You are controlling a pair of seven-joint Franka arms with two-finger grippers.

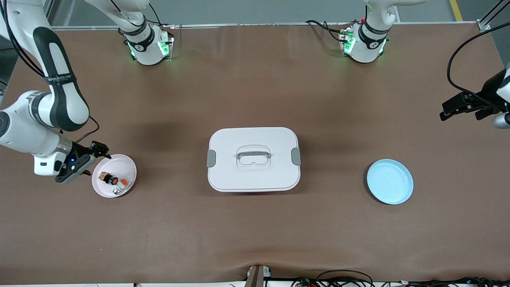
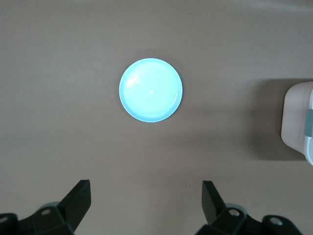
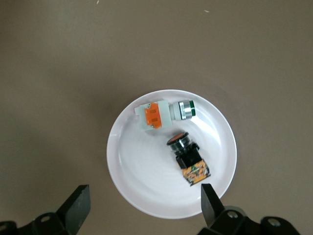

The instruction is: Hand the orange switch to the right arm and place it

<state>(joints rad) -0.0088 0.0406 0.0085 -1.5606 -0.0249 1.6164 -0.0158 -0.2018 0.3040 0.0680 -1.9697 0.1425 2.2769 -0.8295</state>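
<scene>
The orange switch [image 1: 108, 178], a small black cylinder with an orange cap and a tan-brown end, lies on its side in a small white plate [image 1: 126, 165] toward the right arm's end of the table. It also shows in the right wrist view [image 3: 188, 155], on the plate [image 3: 142, 171]. My right gripper [image 1: 85, 163] is open and empty over the plate's rim [image 3: 145, 196], apart from the switch. My left gripper [image 1: 444, 111] is open and empty, up over the table at the left arm's end [image 2: 145, 193].
A white-and-silver part with an orange tab [image 1: 121, 184] lies beside the switch in the same plate [image 3: 159, 114]. A white lidded box [image 1: 254, 159] stands mid-table. An empty light-blue plate [image 1: 389, 181] lies toward the left arm's end [image 2: 150, 90].
</scene>
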